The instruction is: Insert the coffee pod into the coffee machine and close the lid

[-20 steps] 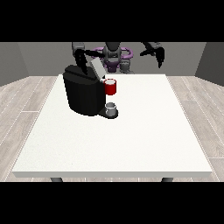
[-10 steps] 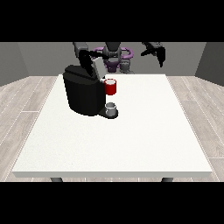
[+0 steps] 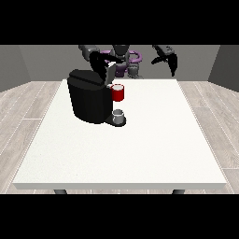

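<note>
Front view: the black coffee machine stands on the left half of the white counter, toward the far edge, with a small grey cup on its drip stand and a red part at its front, which may be the coffee pod or its holder; I cannot tell which. The grey lid is tilted up above the machine's top, not yet shut.

Compared with half a second ago, the hand at the view's left has come lower and closer to the raised lid, and now sits just behind and above the machine's top. Whether its fingers are straight, curled or holding anything cannot be told. I judge that the arm is already pushing the lid over to the right, so the closing step is probably in hand; whether the pod is already seated inside is hidden. The machine, cup and red part lie where they did.

The hand at the view's right hangs raised above the counter's far edge, well apart from the machine, fingers pointing down and relaxed, holding nothing.

Room: the machine sits near the counter's left and far edges, and a sideways push to the right swings the lid over. The near and right parts of the counter offer wide space.
</note>
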Controlling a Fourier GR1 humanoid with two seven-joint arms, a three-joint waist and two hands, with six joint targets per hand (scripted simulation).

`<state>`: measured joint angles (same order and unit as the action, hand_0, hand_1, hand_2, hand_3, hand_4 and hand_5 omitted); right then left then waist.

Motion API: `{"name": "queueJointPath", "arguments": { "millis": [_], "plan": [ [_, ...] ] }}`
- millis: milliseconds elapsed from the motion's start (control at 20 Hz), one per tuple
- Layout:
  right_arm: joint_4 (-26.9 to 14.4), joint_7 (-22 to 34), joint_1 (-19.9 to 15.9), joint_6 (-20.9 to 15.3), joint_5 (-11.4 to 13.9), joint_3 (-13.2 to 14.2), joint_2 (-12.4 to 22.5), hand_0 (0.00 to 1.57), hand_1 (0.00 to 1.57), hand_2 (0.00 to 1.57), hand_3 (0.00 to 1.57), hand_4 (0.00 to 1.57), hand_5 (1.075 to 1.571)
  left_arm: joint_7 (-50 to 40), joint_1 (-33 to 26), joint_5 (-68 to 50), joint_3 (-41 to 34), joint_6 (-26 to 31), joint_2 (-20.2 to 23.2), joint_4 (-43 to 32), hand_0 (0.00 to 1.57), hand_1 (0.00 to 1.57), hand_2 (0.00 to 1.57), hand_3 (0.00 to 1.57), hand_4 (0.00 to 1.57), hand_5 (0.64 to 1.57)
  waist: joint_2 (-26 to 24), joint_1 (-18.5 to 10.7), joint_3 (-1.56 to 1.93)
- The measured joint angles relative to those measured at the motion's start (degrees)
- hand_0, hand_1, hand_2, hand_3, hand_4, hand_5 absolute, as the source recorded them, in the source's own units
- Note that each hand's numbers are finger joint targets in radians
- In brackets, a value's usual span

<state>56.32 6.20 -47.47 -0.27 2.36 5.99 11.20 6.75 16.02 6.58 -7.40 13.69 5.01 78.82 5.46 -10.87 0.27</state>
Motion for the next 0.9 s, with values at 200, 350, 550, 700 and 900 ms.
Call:
{"name": "queueJointPath", "arguments": {
  "millis": [200, 350, 550, 700, 900],
  "plan": [
    [0.47, 2.06, -0.53, -1.74, 1.40, -0.72, -0.46, 0.00, 0.00, 0.00, 0.00, 0.00, 1.571, -0.47, 0.49, 0.75, 1.13, -0.21, -0.34, 0.18, 0.00, 0.00, 0.00, 0.00, 0.36, 1.571, 0.11, -0.46, 0.22],
    [1.33, 5.86, -1.30, -2.56, 2.56, -1.14, 0.50, 0.00, 0.00, 0.00, 0.00, 0.08, 1.571, -0.91, 1.26, 0.85, 1.81, -0.10, -0.74, 0.33, 0.00, 0.00, 0.00, 0.00, 0.36, 1.571, 0.50, -1.60, 0.51],
    [3.22, 10.83, -2.30, -3.90, 3.65, -1.03, 2.07, 0.00, 0.00, 0.00, 0.00, 0.26, 1.571, -0.81, 2.26, 0.99, 2.67, 0.48, -0.84, 0.51, 0.00, 0.00, 0.00, 0.00, 0.33, 1.571, 1.77, -3.69, 0.86],
    [4.83, 13.94, -2.79, -4.78, 4.66, -0.99, 3.34, 0.00, 0.00, 0.00, 0.00, 0.16, 1.571, -1.24, 3.53, 1.12, 3.46, 0.79, -1.15, 0.86, 0.00, 0.00, 0.00, 0.00, 0.40, 1.571, 2.73, -5.10, 1.11],
    [7.22, 18.85, -4.19, -6.04, 4.56, 0.08, 4.57, 0.00, 0.00, 0.00, 0.00, 0.15, 1.571, -0.24, 4.54, 0.89, 3.83, 1.37, -1.29, 0.81, 0.00, 0.00, 0.00, 0.00, 0.44, 1.571, 4.48, -7.69, 1.46]
  ]
}}
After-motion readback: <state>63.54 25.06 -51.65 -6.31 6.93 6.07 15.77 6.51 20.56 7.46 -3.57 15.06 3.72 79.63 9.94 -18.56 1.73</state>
